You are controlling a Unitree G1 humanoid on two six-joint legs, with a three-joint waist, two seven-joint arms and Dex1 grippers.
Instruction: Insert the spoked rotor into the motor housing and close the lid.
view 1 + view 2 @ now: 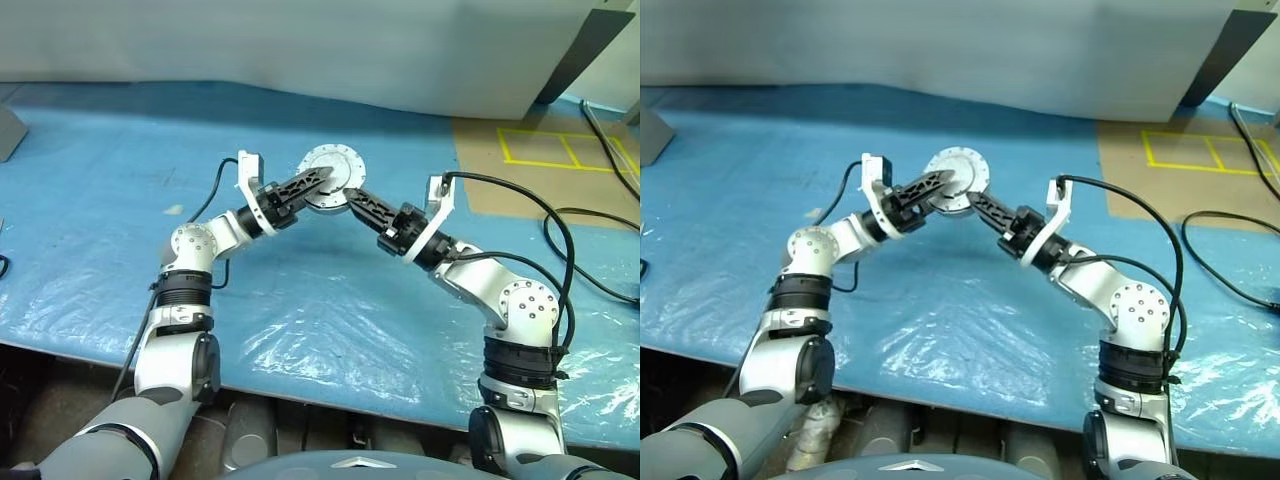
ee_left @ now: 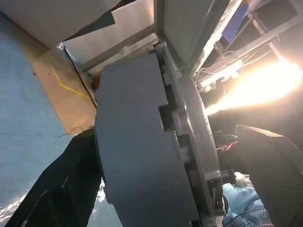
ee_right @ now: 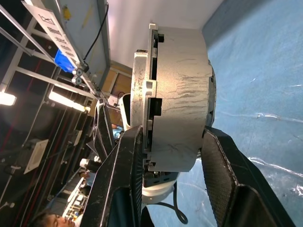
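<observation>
The motor housing, a short round silver can, hangs in the air above the blue table, its round face with rim holes turned towards me. My right gripper is shut on it from below right; in the right wrist view its fingers clamp the can's two flat ends. A flanged plate sits on one end; I cannot tell if it is the lid. My left gripper reaches in from the left, open, its fingers straddling the housing. The spoked rotor is hidden.
A blue plastic sheet covers the table. A brown board with yellow tape lines lies at the back right, black cables trailing over it. A white panel stands along the back edge.
</observation>
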